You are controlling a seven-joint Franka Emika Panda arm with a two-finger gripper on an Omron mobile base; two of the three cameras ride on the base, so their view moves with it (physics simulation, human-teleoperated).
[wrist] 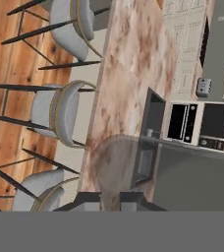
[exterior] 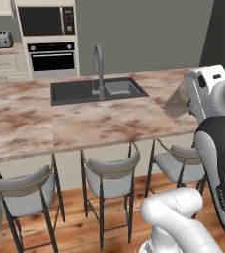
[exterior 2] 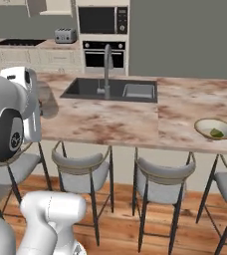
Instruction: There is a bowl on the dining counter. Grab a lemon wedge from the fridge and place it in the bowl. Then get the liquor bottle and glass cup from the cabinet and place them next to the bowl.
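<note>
A: The gripper (wrist: 110, 199) is clamped on the cup (exterior: 176, 101), carried above the counter (exterior: 85, 123), well left of the bowl (exterior 2: 214, 128).
B: Keep it upright and carry it toward the bowl, wedge (exterior 2: 216, 133) already inside. Set it just beside the rim, not touching, nearer than the sink (exterior 2: 110, 89).

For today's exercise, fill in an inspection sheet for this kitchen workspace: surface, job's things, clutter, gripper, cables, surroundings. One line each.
Surface: dining counter, beige marbled stone with dark sink and tall tap.
Job's things: bowl on the counter's right end, lemon wedge inside it; glass cup held above the counter.
Clutter: nothing seen.
Gripper: gripper shut on the glass cup.
Cables: nothing seen.
Surroundings: stools under the counter, wall oven, microwave, toaster, wood floor.
</note>
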